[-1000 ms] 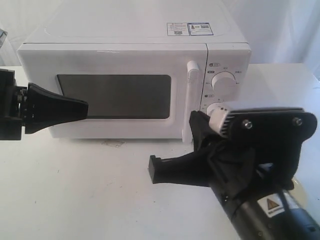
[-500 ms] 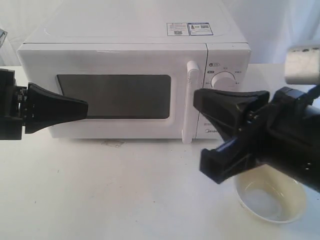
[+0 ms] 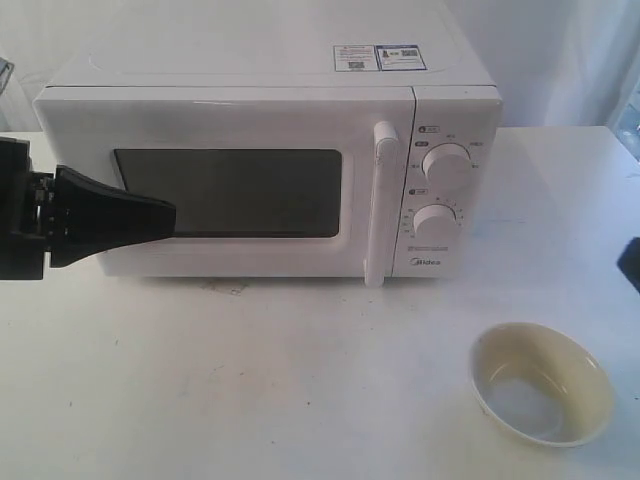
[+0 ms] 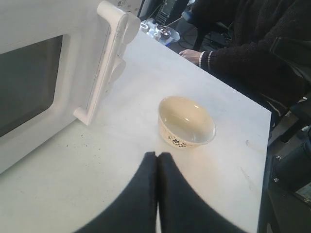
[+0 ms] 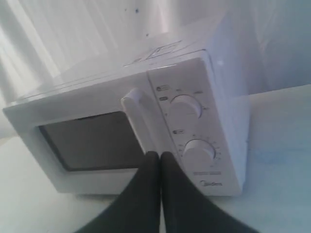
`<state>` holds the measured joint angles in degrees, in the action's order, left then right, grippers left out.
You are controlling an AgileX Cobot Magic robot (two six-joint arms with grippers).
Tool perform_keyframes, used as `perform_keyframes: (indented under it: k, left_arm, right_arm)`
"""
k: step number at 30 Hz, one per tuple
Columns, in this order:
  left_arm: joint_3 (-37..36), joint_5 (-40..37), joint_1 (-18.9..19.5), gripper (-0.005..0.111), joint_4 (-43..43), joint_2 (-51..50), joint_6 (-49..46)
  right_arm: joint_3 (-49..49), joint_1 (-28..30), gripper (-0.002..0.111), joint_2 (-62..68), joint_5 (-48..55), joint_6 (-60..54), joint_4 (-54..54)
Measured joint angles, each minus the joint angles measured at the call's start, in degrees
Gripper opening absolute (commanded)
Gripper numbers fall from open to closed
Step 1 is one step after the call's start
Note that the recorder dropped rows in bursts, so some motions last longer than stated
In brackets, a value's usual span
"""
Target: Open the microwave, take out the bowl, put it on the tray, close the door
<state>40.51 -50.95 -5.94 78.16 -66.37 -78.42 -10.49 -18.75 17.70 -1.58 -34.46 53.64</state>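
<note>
The boxy white microwave (image 3: 250, 110) has its wide white door with the dark window (image 3: 230, 125) shut flush, the vertical white bar handle (image 3: 380, 205) untouched by either arm. The small round cream-yellow bowl (image 3: 541, 396) stands upright and empty on the bare white table (image 3: 250, 380), outside the oven. No tray shows in any view, so whether the bowl has reached its proper place cannot be told. By the look of things the task is at or near its end, and the step in hand is to keep both arms clear.

To do that well, each arm should move up and away from the microwave front, not sweep sideways. That keeps it from catching the handle or nudging the light bowl across the smooth top.

The left pincer (image 4: 156, 159) has its two black fingers pressed together and holds nothing. The right pincer (image 5: 161, 156) is closed in the same way and also empty.

In the exterior view the left pincer hangs before the window's left end, well apart from the bowl. The bowl sits in front of the knob panel, off to the right. The left wrist view shows the bowl ahead of the closed tips, not touching them. The right wrist view faces the handle and knobs and shows no bowl.
</note>
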Motion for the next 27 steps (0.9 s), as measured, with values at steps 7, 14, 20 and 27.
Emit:
perform_keyframes:
  k: [7, 14, 20, 27]
  left_arm:
    - [0.0, 0.1, 0.0, 0.000, 0.0, 0.0, 0.0]
    - [0.0, 0.2, 0.0, 0.000, 0.0, 0.0, 0.0]
    - [0.0, 0.3, 0.0, 0.000, 0.0, 0.0, 0.0]
    - [0.0, 0.4, 0.0, 0.000, 0.0, 0.0, 0.0]
  right_arm:
    - [7.6, 6.9, 0.000, -11.5, 0.2, 0.0, 0.4]
    - [10.1, 11.8, 0.000, -17.4, 1.6, 0.0, 0.4]
    - [10.1, 13.3, 0.000, -17.3, 3.4, 0.0, 0.4]
    - [10.1, 13.5, 0.000, -17.3, 4.5, 0.5, 0.8]
